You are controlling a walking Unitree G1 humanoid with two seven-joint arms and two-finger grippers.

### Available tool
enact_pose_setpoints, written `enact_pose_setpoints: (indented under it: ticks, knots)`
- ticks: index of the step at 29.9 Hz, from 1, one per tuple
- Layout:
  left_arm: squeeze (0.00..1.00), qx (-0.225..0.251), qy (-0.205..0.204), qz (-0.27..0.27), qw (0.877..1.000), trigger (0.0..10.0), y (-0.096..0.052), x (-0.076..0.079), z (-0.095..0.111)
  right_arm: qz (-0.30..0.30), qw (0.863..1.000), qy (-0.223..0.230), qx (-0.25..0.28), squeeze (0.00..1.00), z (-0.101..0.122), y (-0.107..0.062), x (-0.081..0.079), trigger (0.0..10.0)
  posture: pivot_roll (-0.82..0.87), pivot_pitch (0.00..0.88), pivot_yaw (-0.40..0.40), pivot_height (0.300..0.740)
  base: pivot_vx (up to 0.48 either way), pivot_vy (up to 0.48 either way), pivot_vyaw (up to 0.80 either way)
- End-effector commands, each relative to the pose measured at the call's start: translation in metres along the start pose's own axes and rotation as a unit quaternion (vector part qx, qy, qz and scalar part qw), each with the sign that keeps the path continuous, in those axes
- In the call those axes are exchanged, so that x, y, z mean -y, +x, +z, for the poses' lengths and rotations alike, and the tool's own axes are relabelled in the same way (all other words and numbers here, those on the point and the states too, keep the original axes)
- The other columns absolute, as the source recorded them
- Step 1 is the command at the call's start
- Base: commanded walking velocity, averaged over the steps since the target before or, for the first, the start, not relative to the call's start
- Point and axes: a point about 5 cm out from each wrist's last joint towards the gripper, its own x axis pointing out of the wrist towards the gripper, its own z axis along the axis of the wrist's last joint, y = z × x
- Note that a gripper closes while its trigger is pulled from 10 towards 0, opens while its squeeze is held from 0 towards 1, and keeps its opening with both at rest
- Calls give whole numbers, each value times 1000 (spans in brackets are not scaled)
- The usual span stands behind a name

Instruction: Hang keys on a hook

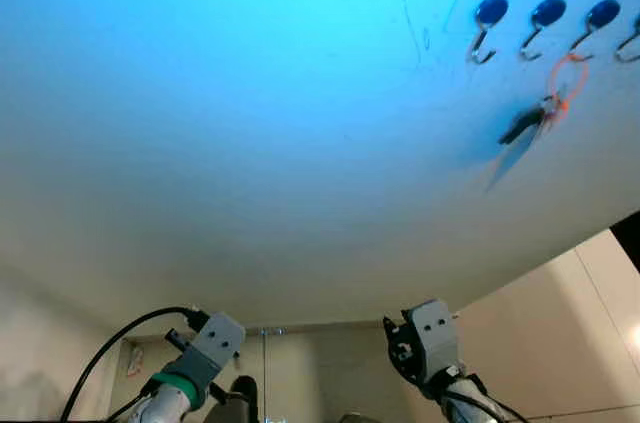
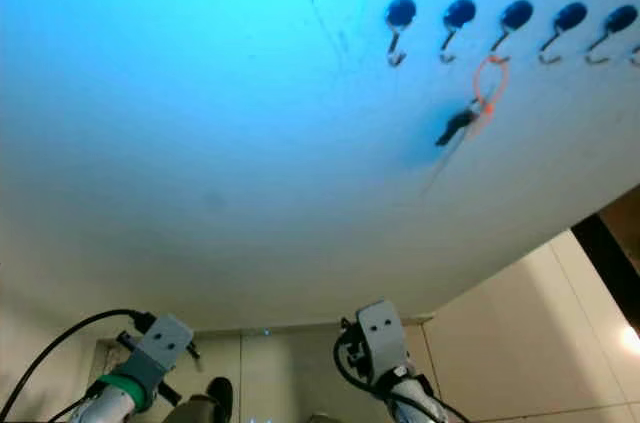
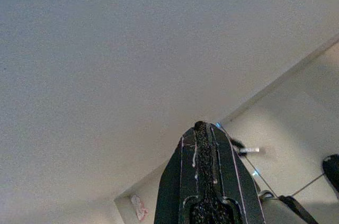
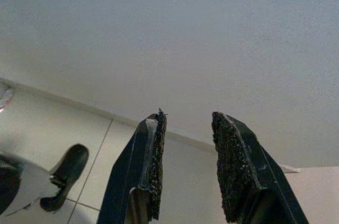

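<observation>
The keys (image 1: 535, 123) are hanging from a hook (image 1: 598, 21), well apart from both claws. The right claw (image 4: 188, 144) is gaping empty; the left claw (image 3: 204, 181) is pressing closed, empty.

Plain white wall (image 1: 250, 143) washed cyan-blue toward the top, dark blue round-capped hooks (image 1: 547, 13) with metal crooks, orange ring (image 1: 566, 78) on black key (image 1: 524, 125), pale beige floor tiles (image 2: 500, 343), black-fingered right tool (image 4: 188, 155), green band (image 1: 172, 386) on left silver arm
</observation>
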Motion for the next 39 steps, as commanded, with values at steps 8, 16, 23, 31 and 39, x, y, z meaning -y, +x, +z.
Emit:
enact_pose_setpoints:
  ticks: [8,16,23,31,39]
  knots:
    - [0,-13,9,-19,1000,10000,-4,9,-8,-1,1000,3,-17,0,-9,-6,1,10000,-17,136,-12,740,0,-480,0]
    - [0,-14,7,-19,1000,10000,-3,9,-9,-1,1000,1,-17,0,-9,-5,2,10000,-17,136,-12,740,0,-372,0]
    - [0,-15,-22,8,1000,10000,-2,3,-9,0,1000,2,-11,0,-7,-5,2,10000,-17,136,-12,740,0,-36,0]
    - [0,2,-38,108,993,10000,0,-24,-1,3,1000,6,6,0,0,-1,2,10000,-15,135,-13,740,0,0,0]
    - [0,35,-122,233,964,10000,-4,-51,18,11,1000,11,27,0,9,4,2,10000,-5,136,-24,740,0,0,0]
